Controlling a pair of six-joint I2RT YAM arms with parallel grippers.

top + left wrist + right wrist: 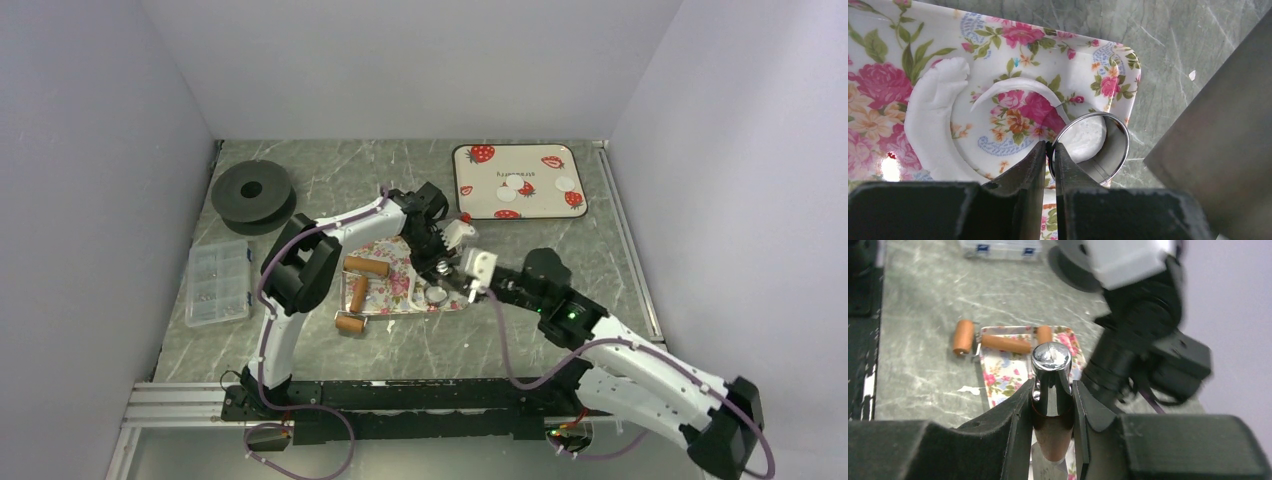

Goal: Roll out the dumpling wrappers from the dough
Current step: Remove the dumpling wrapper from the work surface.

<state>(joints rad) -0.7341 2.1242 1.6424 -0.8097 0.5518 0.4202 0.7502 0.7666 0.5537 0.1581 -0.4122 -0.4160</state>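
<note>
The leftover dough [930, 120] lies on the floral tray [998, 30], with round bites cut out of it. A metal ring cutter [1115, 150] stands at the tray's corner with a white disc of dough [1085, 137] inside. My left gripper [1050, 147] [440, 272] pinches the ring's near wall. My right gripper [1052, 390] [472, 288] is shut on a wooden-handled tool with a chrome cap [1050, 360]; its grey blade [1218, 135] hangs beside the ring. Finished dumpling wrappers [515, 185] lie on the strawberry tray [480, 205] at the back right.
A brown wooden roller [365, 266] [998, 342] rests across the floral tray [395, 285], one end off its front edge. A clear parts box [217, 282] and a black spool [252, 192] sit at the left. The two grippers are close together over the tray's right corner.
</note>
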